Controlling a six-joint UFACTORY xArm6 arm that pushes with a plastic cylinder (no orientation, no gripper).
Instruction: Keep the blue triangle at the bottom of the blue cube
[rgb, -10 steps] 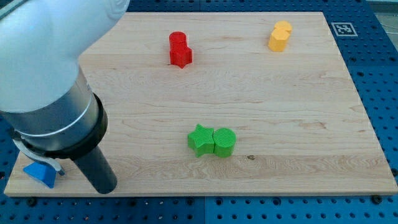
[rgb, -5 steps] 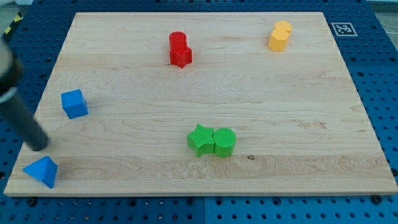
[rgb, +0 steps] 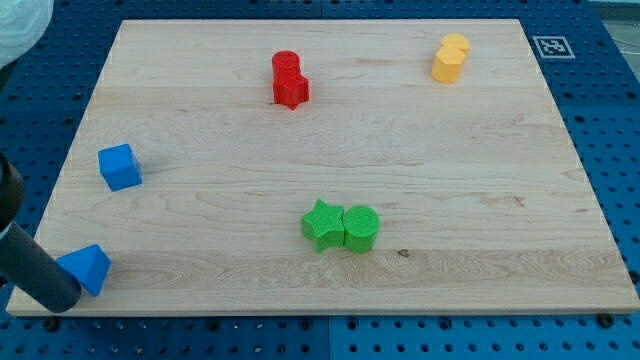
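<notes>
My tip (rgb: 62, 302) sits at the board's bottom-left corner, pressed against the blue triangle (rgb: 87, 268).

I have no fingers to open or close, only the rod, and it holds nothing. The triangle lies just to the right of my tip, below the blue cube (rgb: 119, 166) and well apart from it. Mid-board, a green star (rgb: 322, 224) touches a green cylinder (rgb: 361, 227). Red blocks (rgb: 289, 80) and yellow blocks (rgb: 450, 58) sit near the wooden board's (rgb: 480, 200) top edge.
</notes>
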